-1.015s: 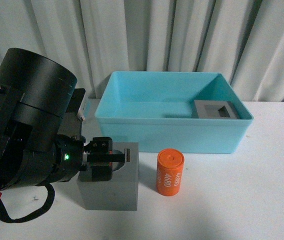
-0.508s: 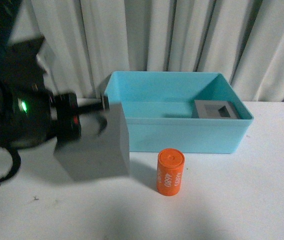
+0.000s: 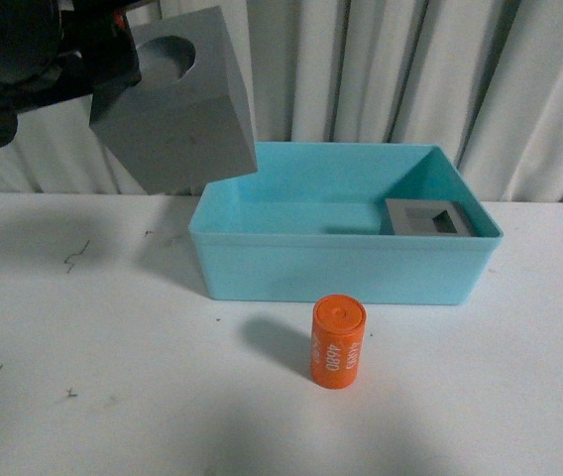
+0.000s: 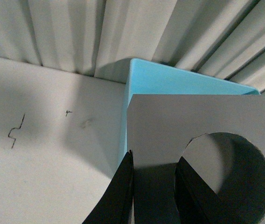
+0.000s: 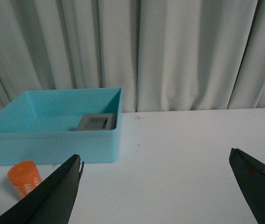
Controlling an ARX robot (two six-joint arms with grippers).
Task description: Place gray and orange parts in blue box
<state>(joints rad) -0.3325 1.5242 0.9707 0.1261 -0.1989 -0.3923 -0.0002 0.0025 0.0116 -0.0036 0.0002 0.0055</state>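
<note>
Two gray cubes (image 3: pixel 177 119) (image 3: pixel 428 218), one orange cylinder (image 3: pixel 338 342), one blue box (image 3: pixel 341 266)

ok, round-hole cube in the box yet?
No. The round-hole gray cube hangs tilted in the left gripper, airborne by the blue box left corner.

blue box (image 3: pixel 291 268) open left and middle, gray cube (image 3: pixel 427 218) in right front corner, orange cylinder (image 3: pixel 337 342) before front wall

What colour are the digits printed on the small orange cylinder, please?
White; the orange cylinder shows them best in the front view.
</note>
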